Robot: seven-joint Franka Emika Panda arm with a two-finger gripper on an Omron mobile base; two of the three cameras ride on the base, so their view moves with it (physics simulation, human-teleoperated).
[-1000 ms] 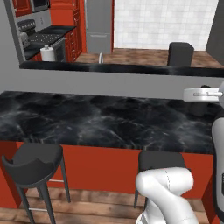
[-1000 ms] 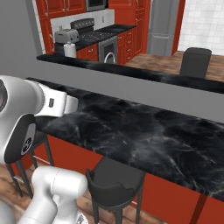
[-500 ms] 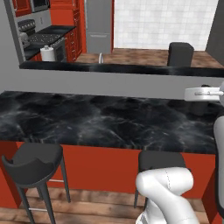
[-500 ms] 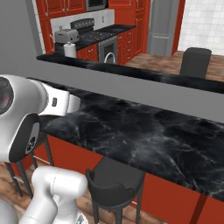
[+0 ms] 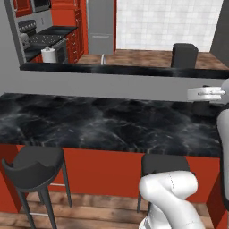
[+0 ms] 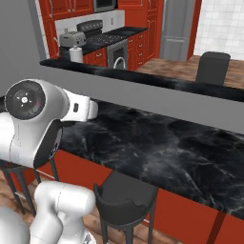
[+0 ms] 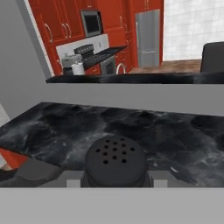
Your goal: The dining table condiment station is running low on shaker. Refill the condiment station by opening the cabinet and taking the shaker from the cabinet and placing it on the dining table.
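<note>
My arm has shifted since 0.5 s ago, and I'm lowering the shaker (image 7: pixel 115 162) (gripper's grip: cannot tell) squarely onto the dining counter (image 7: pixel 131 127).

- A home kitchen, rendered.
- Red wall cabinets (image 7: pixel 65 22) with silver bar handles line the far wall, with a microwave (image 7: pixel 92 22) set among them.
- A black stove (image 6: pixel 97 31) stands below, a toaster (image 6: pixel 72 38) and paper roll (image 6: pixel 76 54) beside it.
- A steel fridge (image 7: pixel 148 37) stands by white tiles (image 5: pixel 167 22).
- A long marble-topped counter (image 5: pixel 107 123) with red front has black round stools (image 5: pixel 33 163) before it.
- The floor (image 5: pixel 89 210) is wooden.
</note>
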